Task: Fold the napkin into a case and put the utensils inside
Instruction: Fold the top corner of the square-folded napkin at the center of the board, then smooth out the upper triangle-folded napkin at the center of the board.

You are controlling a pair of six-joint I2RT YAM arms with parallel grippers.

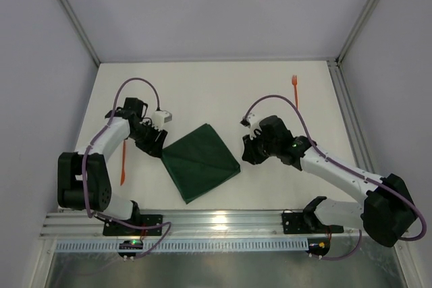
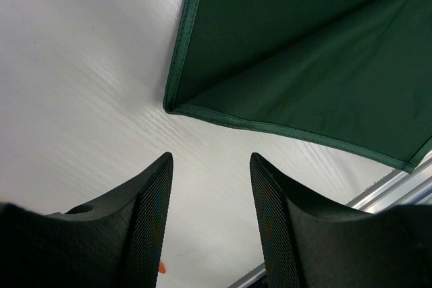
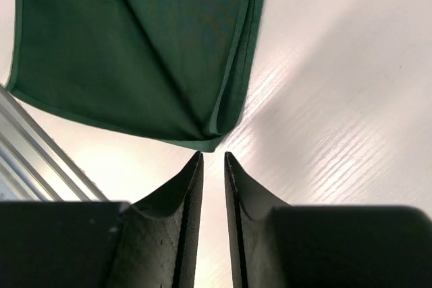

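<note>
Dark green square cloth napkin, matt with stitched hem, white desk with faint grain and soft sheen, thin orange plastic fork, black jaws finely ribbed, matt

I see the dark green napkin folded flat, corner toward me, mid-worktop; the orange fork lies far right, the second utensil left.

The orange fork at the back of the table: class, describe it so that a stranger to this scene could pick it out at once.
Find the white table and look to its far right corner, beyond the right arm. The orange fork lies there alone on bare surface. The other orange utensil lies at the near left, beside the left arm.
</note>
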